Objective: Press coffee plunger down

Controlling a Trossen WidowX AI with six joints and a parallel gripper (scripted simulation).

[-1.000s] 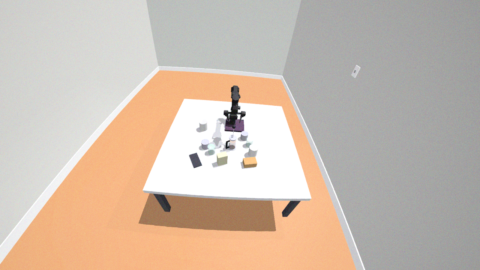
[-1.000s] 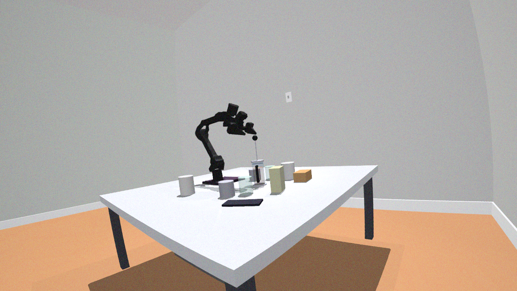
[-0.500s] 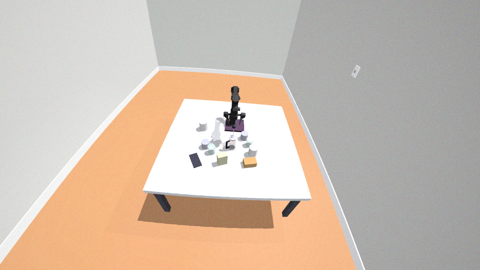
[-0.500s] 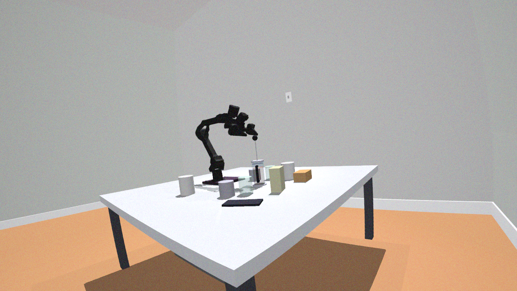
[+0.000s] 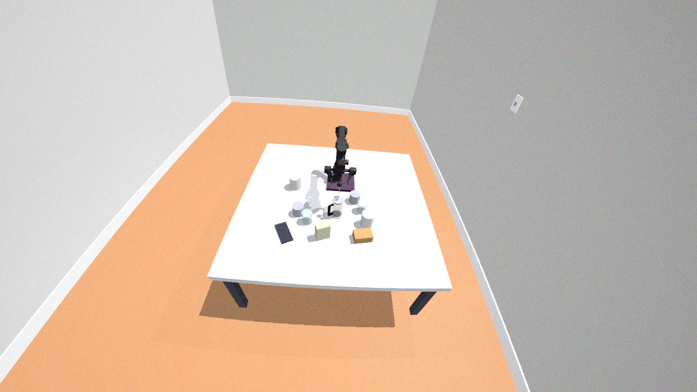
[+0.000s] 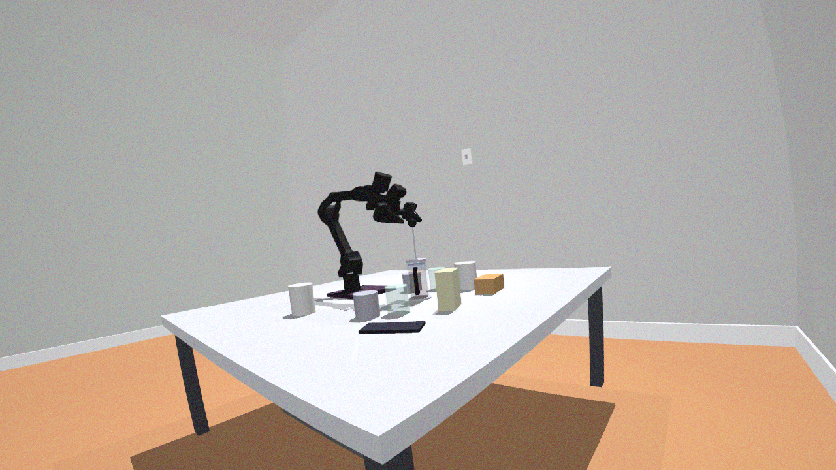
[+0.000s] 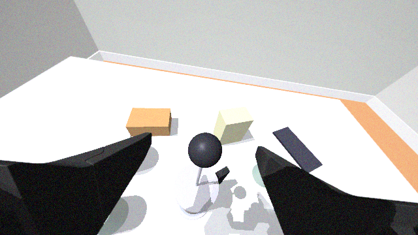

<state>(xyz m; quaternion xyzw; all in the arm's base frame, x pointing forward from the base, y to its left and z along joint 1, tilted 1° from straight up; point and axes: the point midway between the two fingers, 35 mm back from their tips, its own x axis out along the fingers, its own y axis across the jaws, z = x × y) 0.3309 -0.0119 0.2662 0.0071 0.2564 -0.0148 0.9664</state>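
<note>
The black metal claw (image 5: 339, 183) (image 6: 411, 221) (image 7: 205, 144) is spread wide, nothing gripped, around the round black plunger knob (image 5: 339, 184) (image 6: 412, 223) (image 7: 205, 150), raised above the clear glass coffee press (image 5: 337, 209) (image 6: 424, 283) (image 7: 196, 194). From the press in the top view, the white desk's (image 5: 331, 284) (image 6: 268, 374) (image 7: 98, 81) edge is seen well apart at 6 o'clock, the pale-yellow block (image 5: 322, 231) (image 6: 448, 290) (image 7: 233, 125) near at 7. In the wrist view, a pale-green glass cup (image 7: 257, 174) is partly hidden at 3 o'clock by a finger

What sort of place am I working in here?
Probably a test room: a small arm fixed on a white table, a coffee press, and bare grey walls.
</note>
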